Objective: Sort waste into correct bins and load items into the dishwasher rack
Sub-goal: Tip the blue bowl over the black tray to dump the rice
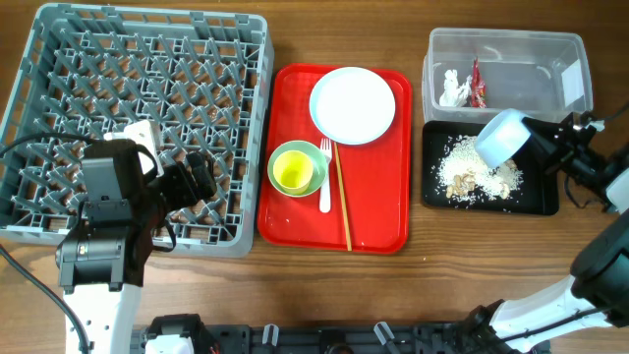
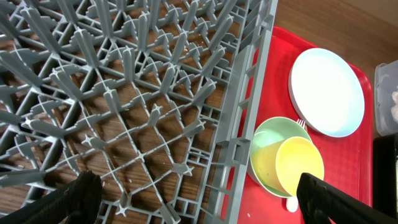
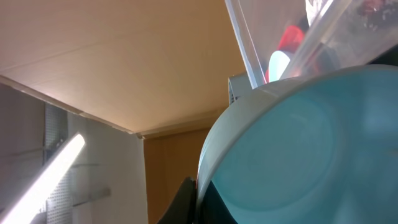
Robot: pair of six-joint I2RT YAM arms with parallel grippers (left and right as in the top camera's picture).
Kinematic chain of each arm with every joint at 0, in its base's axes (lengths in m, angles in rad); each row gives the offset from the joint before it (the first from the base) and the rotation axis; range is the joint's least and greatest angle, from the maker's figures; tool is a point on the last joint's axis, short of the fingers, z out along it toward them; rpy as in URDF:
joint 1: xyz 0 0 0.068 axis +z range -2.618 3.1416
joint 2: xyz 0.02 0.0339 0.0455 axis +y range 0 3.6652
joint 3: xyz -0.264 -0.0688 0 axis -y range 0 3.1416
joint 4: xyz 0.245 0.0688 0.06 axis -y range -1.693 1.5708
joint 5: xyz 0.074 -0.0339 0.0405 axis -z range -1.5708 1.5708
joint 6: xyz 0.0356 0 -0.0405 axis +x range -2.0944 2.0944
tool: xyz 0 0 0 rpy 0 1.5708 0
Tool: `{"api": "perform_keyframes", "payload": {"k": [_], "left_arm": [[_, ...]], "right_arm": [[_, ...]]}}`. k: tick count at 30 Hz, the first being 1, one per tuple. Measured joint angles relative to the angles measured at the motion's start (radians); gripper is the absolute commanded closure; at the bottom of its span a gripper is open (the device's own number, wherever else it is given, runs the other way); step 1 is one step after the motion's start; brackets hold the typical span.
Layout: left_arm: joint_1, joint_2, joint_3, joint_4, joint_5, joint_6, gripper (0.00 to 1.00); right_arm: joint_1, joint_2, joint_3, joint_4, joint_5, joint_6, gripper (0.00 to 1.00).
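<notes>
Right gripper (image 1: 531, 140): clamped on pale-blue bowl (image 1: 499, 136), tipped over black tray (image 1: 429, 169) at 3 o'clock; hold mouth above crumbs (image 1: 470, 179), tilt steeper. Left gripper (image 1: 200, 179): jaws wide, over rack (image 1: 257, 118), 9 o'clock

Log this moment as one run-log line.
right end effector: shut on pale-blue bowl, tipped over black tray | left end effector: open above rack | crumbs: black tray | wrapper, tissue: clear tub

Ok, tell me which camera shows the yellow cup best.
The left wrist view: the yellow cup is close and large, its rim and inside plain, sitting in the green bowl. Overhead shows it whole but small, from straight above, in the bowl on the red tray. The right wrist view misses it; the blue bowl fills its lower right.
</notes>
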Motion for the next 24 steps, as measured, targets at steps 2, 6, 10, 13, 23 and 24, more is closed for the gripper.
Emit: {"api": "perform_keyframes", "payload": {"k": [2, 6, 10, 13, 23, 24], "left_arm": [[0.000, 0.000, 0.000, 0.000, 0.000, 0.000, 0.00], [0.000, 0.000, 0.000, 0.000, 0.000, 0.000, 0.00], [0.000, 0.000, 0.000, 0.000, 0.000, 0.000, 0.00], [0.000, 0.000, 0.000, 0.000, 0.000, 0.000, 0.00], [0.000, 0.000, 0.000, 0.000, 0.000, 0.000, 0.00], [0.000, 0.000, 0.000, 0.000, 0.000, 0.000, 0.00]], "right_arm": [[0.000, 0.000, 0.000, 0.002, 0.000, 0.001, 0.96], [0.003, 0.000, 0.001, -0.076, 0.064, -0.015, 0.96], [0.032, 0.002, -0.001, -0.194, 0.173, -0.095, 0.96], [0.063, 0.002, 0.000, -0.213, 0.132, -0.221, 0.96], [0.107, -0.100, 0.000, -0.224, 0.145, -0.324, 0.96], [0.107, -0.113, 0.000, -0.217, 0.158, -0.309, 0.96]]}}
